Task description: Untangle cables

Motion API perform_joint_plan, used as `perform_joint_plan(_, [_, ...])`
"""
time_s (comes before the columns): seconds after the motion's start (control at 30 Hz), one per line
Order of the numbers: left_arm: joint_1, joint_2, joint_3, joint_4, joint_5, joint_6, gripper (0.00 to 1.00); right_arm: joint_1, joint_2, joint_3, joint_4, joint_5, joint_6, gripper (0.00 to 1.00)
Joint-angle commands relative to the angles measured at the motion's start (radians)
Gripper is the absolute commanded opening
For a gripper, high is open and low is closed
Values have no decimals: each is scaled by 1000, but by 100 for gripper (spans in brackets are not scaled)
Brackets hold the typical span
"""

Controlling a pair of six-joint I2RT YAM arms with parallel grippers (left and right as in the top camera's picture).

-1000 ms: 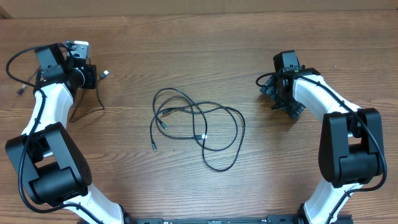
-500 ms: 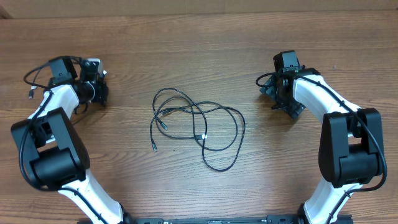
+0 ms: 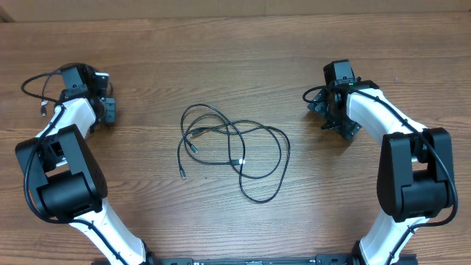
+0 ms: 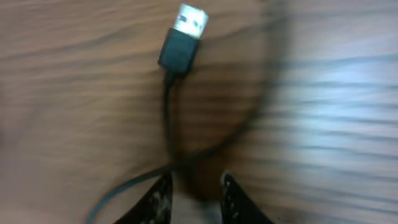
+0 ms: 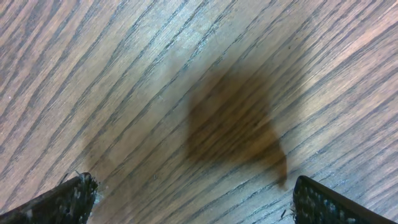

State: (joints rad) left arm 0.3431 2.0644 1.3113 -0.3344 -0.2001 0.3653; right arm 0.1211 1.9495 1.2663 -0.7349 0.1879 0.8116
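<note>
Two claws stood over a brown wood-grain bench (image 3: 221,51), read here from above as a clock face. Toward ten o'clock, the left claw (image 3: 108,110) sat low at the end of the white-and-black left arm (image 3: 66,121). Its wrist view was blurred, but the two dark fingertips (image 4: 231,190) showed a narrow gap between them, wider than any cord, with nothing visibly pinched in it. Just ahead of those tips lay a thin black cord (image 4: 168,118) on the wood. Its black plug with a silver tip (image 4: 186,28) pointed to twelve o'clock in that view. The cord ran back toward six o'clock, and strands crossed close in front of the tips. I could not tell whether the cord touched them.

At the centre of the bench, well apart from both claws, lay the tangle of thin black cords (image 3: 232,147). Several loops overlapped, the largest bulging toward five o'clock. One small plug end (image 3: 182,175) trailed out at seven o'clock.

Toward two o'clock, the right claw (image 3: 326,109) hung from the white-and-black right arm (image 3: 383,118). It was spread as wide as it went, its fingertips (image 5: 68,199) at the lower corners of its wrist view. Between them showed only bare wood and a dark shadow, and it held nothing.
</note>
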Motion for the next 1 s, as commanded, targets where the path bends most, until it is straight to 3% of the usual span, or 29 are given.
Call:
perform_joint_plan(0.0, [12, 48, -24, 11, -234, -5, 25, -1, -11, -3, 2, 8, 3, 100])
perform_joint_plan(0.17, [13, 48, -24, 76, -278, -3, 16, -1, -11, -3, 2, 8, 3, 100])
perform_joint_plan(0.2, [13, 44, -19, 85, -299, -3, 7, -1, -11, -3, 2, 8, 3, 100])
perform_joint_plan(0.23, [13, 41, -14, 85, -312, -5, 4, -1, -11, -3, 2, 8, 3, 100])
perform_joint_plan(0.37, [1, -32, 24, 77, -361, -63, 4, -1, -11, -3, 2, 8, 3, 100])
perform_joint_plan(0.47, [2, -124, 50, 79, -337, -183, 12, -1, -11, -3, 2, 8, 3, 100])
perform_joint_plan(0.53, [7, -195, 68, 86, -254, -219, 15, -1, -11, -3, 2, 8, 3, 100])
perform_joint_plan(0.77, [6, -408, 107, 64, 232, -242, 10, -1, -11, -3, 2, 8, 3, 100])
perform_joint_plan(0.8, [4, -429, 107, 45, 294, -264, 4, -1, -11, -3, 2, 8, 3, 100])
perform_joint_plan(0.97, [-11, -494, 107, -189, 578, -486, 4, -1, -11, -3, 2, 8, 3, 100])
